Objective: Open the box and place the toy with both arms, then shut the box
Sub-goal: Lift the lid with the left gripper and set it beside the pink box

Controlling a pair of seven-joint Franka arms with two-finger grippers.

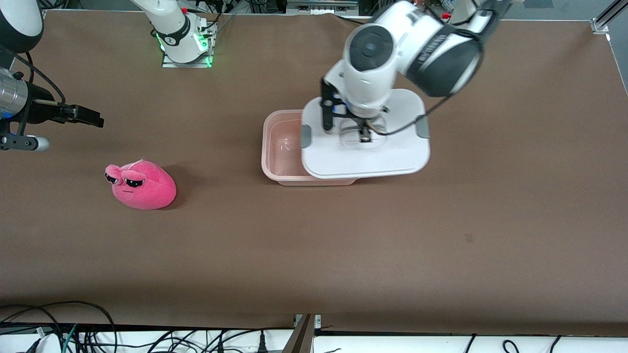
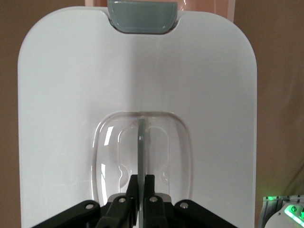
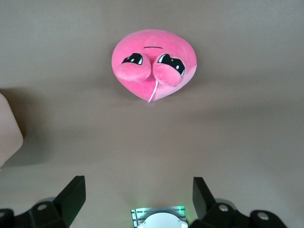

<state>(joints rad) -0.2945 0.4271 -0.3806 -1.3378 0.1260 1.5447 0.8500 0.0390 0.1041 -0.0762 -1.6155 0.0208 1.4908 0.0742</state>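
Note:
The pale pink tub of the box (image 1: 282, 147) stands mid-table, partly uncovered. My left gripper (image 1: 364, 133) is shut on the clear handle of the white lid (image 1: 392, 157) and holds the lid over the tub, shifted toward the left arm's end. In the left wrist view the fingers (image 2: 149, 183) pinch the handle's thin rib, above the lid (image 2: 71, 95) with its grey clip (image 2: 142, 19). The hot-pink plush toy (image 1: 142, 185) lies on the table toward the right arm's end. My right gripper (image 1: 88, 117) is open and empty over the table, apart from the toy (image 3: 154, 64).
The right arm's base (image 1: 186, 44) with green lights stands at the table's edge farthest from the front camera. Cables (image 1: 73, 333) hang along the edge nearest that camera. A corner of the tub (image 3: 7, 133) shows in the right wrist view.

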